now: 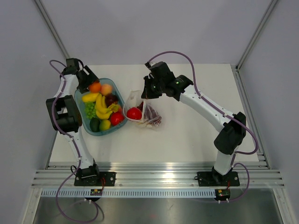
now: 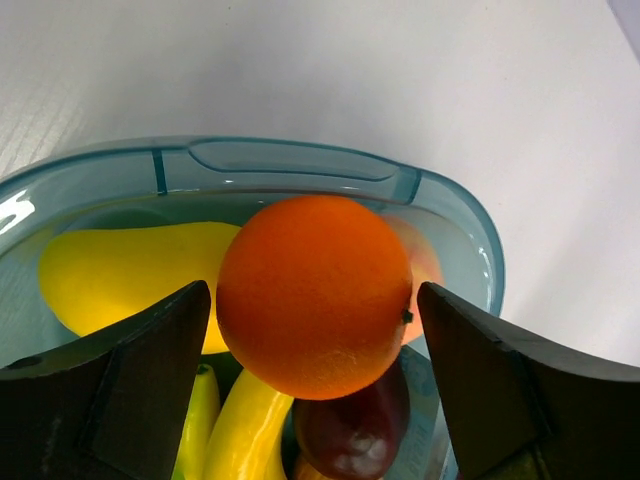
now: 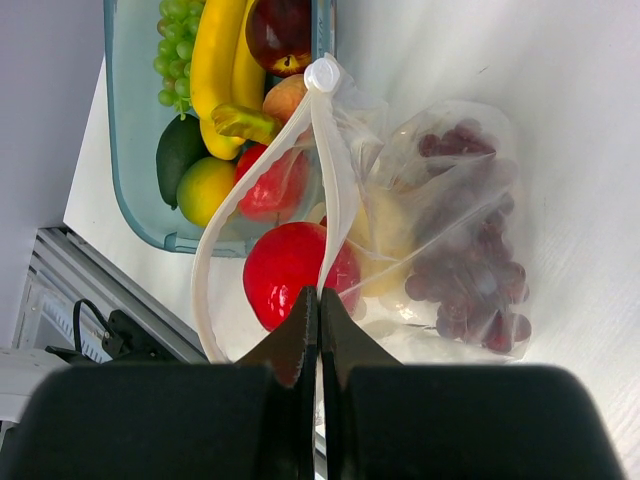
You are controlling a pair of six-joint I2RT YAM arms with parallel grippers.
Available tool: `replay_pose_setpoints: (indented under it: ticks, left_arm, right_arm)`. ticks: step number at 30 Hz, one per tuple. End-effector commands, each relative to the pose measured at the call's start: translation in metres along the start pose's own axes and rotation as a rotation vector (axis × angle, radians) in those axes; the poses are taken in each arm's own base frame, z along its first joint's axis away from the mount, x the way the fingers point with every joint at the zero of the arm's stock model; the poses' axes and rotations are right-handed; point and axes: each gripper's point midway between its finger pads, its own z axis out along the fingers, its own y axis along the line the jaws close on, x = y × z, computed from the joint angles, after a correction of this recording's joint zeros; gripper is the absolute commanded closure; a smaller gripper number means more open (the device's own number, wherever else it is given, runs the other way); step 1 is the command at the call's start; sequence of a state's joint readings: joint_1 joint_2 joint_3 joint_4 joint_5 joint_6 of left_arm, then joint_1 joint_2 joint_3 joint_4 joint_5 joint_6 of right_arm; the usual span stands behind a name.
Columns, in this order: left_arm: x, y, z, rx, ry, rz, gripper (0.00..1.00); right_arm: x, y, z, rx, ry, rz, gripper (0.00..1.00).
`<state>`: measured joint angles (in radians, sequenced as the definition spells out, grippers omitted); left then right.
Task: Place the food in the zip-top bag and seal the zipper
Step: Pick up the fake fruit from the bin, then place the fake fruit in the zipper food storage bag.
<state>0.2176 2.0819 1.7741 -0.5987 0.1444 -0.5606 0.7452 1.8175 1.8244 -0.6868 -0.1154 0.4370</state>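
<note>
The clear zip-top bag point(image 1: 148, 115) lies at mid-table with its mouth open toward the bowl. It holds a red fruit point(image 3: 280, 268), purple grapes point(image 3: 468, 250) and a pale yellow piece. My right gripper point(image 3: 318, 292) is shut on the bag's white zipper strip point(image 3: 335, 185) and holds that edge up; it also shows in the top view point(image 1: 145, 95). My left gripper point(image 2: 312, 300) is open, with a finger on each side of an orange point(image 2: 315, 295) that lies on top of the fruit in the bowl. Small gaps show on both sides.
The translucent blue-green bowl point(image 1: 100, 134) sits left of the bag and holds bananas point(image 1: 103, 109), green grapes point(image 1: 89, 110), a yellow fruit point(image 2: 110, 275), a peach point(image 1: 107, 88), a dark red fruit point(image 2: 350, 430) and more. The table's metal front rail point(image 1: 154, 179) runs below.
</note>
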Motion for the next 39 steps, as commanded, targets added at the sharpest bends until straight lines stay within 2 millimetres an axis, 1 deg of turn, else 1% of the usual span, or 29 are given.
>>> replay_pose_setpoints:
  ticks: [1,2,5,6,8,9,11,12,13,15,16,18,19,20,21,22,23,24,25,26,27,28,30,31,32,34,35,36,39]
  left_arm:
    - [-0.006,0.003,0.010,-0.015,-0.024,0.011,0.18]
    - [-0.007,0.004,0.007,-0.014,-0.029,0.014,0.24]
    - [-0.007,0.002,0.002,-0.008,-0.040,0.023,0.33]
    - [-0.011,0.002,-0.004,-0.010,-0.054,0.028,0.39]
    - [-0.013,-0.001,-0.015,-0.020,-0.065,0.046,0.44]
    - [-0.020,-0.006,-0.031,-0.012,-0.097,0.053,0.49]
    - [-0.019,-0.012,-0.049,-0.001,-0.111,0.076,0.53]
    - [-0.024,-0.022,-0.071,0.023,-0.142,0.086,0.55]
    - [-0.024,-0.027,-0.084,0.038,-0.155,0.095,0.58]
    - [-0.018,-0.039,-0.104,0.078,-0.162,0.123,0.58]
    - [-0.016,-0.047,-0.126,0.100,-0.178,0.138,0.58]
    - [-0.005,-0.058,-0.148,0.124,-0.176,0.183,0.59]
    - [0.004,-0.057,-0.158,0.116,-0.164,0.206,0.59]
    - [0.011,-0.070,-0.185,0.144,-0.198,0.271,0.59]
    - [0.017,-0.074,-0.197,0.151,-0.206,0.298,0.58]
    - [0.036,-0.079,-0.205,0.172,-0.177,0.333,0.58]
    - [0.048,-0.091,-0.231,0.252,-0.181,0.362,0.59]
    - [0.058,-0.095,-0.239,0.282,-0.165,0.381,0.59]
    - [0.082,-0.104,-0.247,0.326,-0.121,0.415,0.59]
    - [0.094,-0.109,-0.253,0.356,-0.099,0.424,0.59]
    - [0.107,-0.116,-0.267,0.405,-0.090,0.444,0.60]
    - [0.120,-0.121,-0.271,0.434,-0.064,0.463,0.60]
    - [0.155,-0.131,-0.277,0.518,0.031,0.490,0.60]
    - [0.165,-0.133,-0.277,0.544,0.065,0.488,0.60]
    - [0.180,-0.132,-0.272,0.559,0.120,0.478,0.60]
    - [0.199,-0.138,-0.272,0.608,0.166,0.485,0.60]
    - [0.209,-0.135,-0.265,0.604,0.200,0.476,0.60]
    - [0.217,-0.138,-0.265,0.624,0.225,0.476,0.60]
    - [0.231,-0.146,-0.254,0.643,0.271,0.463,0.60]
  right_arm:
    - [-0.010,0.010,-0.012,-0.021,-0.037,-0.029,1.00]
    - [-0.011,0.011,-0.012,-0.022,-0.040,-0.029,1.00]
    - [-0.011,0.011,-0.012,-0.022,-0.040,-0.029,1.00]
    - [-0.011,0.011,-0.012,-0.024,-0.039,-0.029,1.00]
    - [-0.011,0.011,-0.012,-0.023,-0.038,-0.028,1.00]
    - [-0.010,0.011,-0.013,-0.023,-0.038,-0.029,1.00]
    - [-0.009,0.011,-0.013,-0.022,-0.036,-0.026,1.00]
    - [-0.009,0.011,-0.013,-0.023,-0.036,-0.028,1.00]
    - [-0.009,0.010,-0.012,-0.023,-0.034,-0.027,1.00]
    - [-0.010,0.010,-0.011,-0.025,-0.035,-0.025,1.00]
    - [-0.010,0.012,-0.010,-0.030,-0.034,-0.025,1.00]
    - [-0.011,0.013,-0.011,-0.035,-0.036,-0.024,1.00]
    - [-0.012,0.014,-0.011,-0.037,-0.040,-0.021,1.00]
    - [-0.013,0.014,-0.011,-0.037,-0.044,-0.020,1.00]
    - [-0.014,0.013,-0.012,-0.028,-0.050,-0.017,1.00]
    - [-0.013,0.013,-0.012,-0.028,-0.054,-0.016,1.00]
    - [-0.016,0.012,-0.013,-0.026,-0.069,-0.013,1.00]
    - [-0.014,0.011,-0.012,-0.024,-0.067,-0.013,1.00]
    - [-0.014,0.011,-0.012,-0.022,-0.068,-0.011,1.00]
    - [-0.014,0.011,-0.011,-0.024,-0.065,-0.011,1.00]
    - [-0.014,0.011,-0.010,-0.026,-0.064,-0.005,1.00]
    - [-0.014,0.012,-0.009,-0.030,-0.064,0.000,1.00]
    - [-0.013,0.014,-0.007,-0.043,-0.060,0.004,1.00]
    - [-0.013,0.015,-0.007,-0.045,-0.059,0.010,1.00]
    - [-0.013,0.016,-0.007,-0.048,-0.062,0.011,1.00]
    - [-0.014,0.016,-0.009,-0.050,-0.062,0.013,1.00]
    - [-0.014,0.016,-0.009,-0.048,-0.064,0.014,1.00]
    - [-0.014,0.016,-0.009,-0.047,-0.066,0.013,1.00]
    - [-0.014,0.015,-0.012,-0.043,-0.072,0.016,1.00]
